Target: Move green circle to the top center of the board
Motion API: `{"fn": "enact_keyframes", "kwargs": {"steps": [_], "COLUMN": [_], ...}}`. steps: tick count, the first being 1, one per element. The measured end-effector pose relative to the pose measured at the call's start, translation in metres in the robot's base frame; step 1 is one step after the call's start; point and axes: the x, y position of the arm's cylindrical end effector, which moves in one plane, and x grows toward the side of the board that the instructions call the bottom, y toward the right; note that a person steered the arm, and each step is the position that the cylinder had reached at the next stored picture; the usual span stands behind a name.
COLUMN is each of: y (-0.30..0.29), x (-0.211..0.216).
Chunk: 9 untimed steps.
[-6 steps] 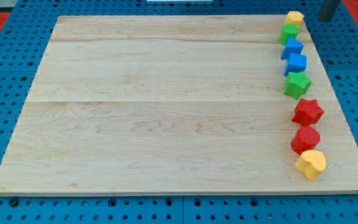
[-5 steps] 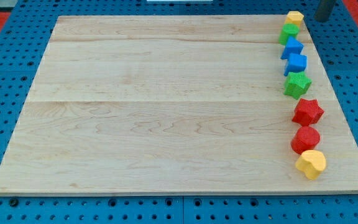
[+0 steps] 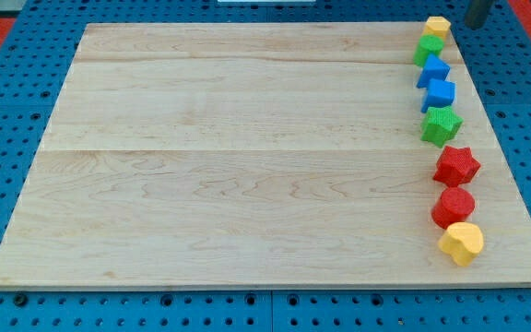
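- The counter (image 3: pixel 247 157) is a pale wooden board made of long planks, lying on a blue pegboard (image 3: pixel 7 120) that shows on all sides.
- All the blocks lie in a column along the view's right edge of the counter.
- At the view's top is a yellow block (image 3: pixel 437 26), touching a green block (image 3: pixel 429 47) just below it.
- Next come a blue block (image 3: pixel 433 69) and a blue cube (image 3: pixel 441 93), touching each other.
- Just below is a green star (image 3: pixel 441 124).
- Slightly apart lies a red star (image 3: pixel 456 166).
- Near the view's bottom, a red block (image 3: pixel 453 207) touches a yellow heart (image 3: pixel 461 243).
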Motion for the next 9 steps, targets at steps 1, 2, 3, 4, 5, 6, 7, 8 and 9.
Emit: {"fn": "enact_keyframes", "kwargs": {"steps": [1,2,3,4,5,6,7,8,9], "y": [-0.003,-0.038,-0.090,-0.132,-0.109,-0.065,-0.096,-0.149,-0.181], "x": [0.029,0.064,0.058,0.071,0.066,0.067,0.093,0.094,0.096]}}
